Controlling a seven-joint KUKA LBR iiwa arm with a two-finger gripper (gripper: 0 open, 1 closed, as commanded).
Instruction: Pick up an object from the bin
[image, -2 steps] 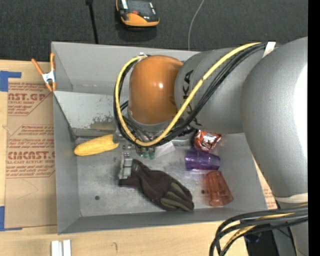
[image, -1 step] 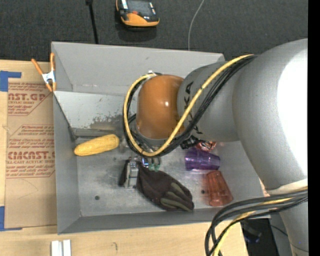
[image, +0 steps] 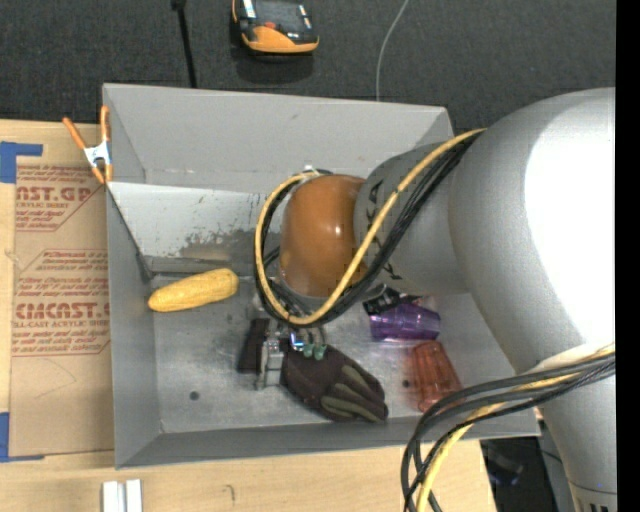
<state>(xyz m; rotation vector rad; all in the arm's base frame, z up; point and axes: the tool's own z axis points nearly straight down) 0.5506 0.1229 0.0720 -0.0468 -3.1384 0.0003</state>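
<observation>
The arm (image: 540, 230) is reaching into the bin (image: 200, 130) from the right, its orange cover (image: 318, 235) hanging over the bin's middle and yellow-and-black cables (image: 262, 240) looping round that cover. Below the cover the gripper (image: 260, 358) is pointing down at the grey floor in the near middle of the bin, low over a bare patch. Whether it is standing wide or narrow cannot be told from this angle, and nothing is showing as held in it.

The thing nearest to it is a dark glove (image: 335, 385), lying flat on the floor just to the right of the gripper, with its cuff end towards the gripper and its glove fingers spreading to the right and near side. Whether the gripper is touching the glove cannot be told.

A yellow corn cob (image: 193, 290) is lying on its side to the far left, a short way from the gripper, close to the left wall. On the right, a clear purple thing (image: 405, 322) is lying partly under the arm. Just on its near side a clear orange-red thing (image: 432, 375) is resting by the right wall, near the glove's fingertips.
</observation>
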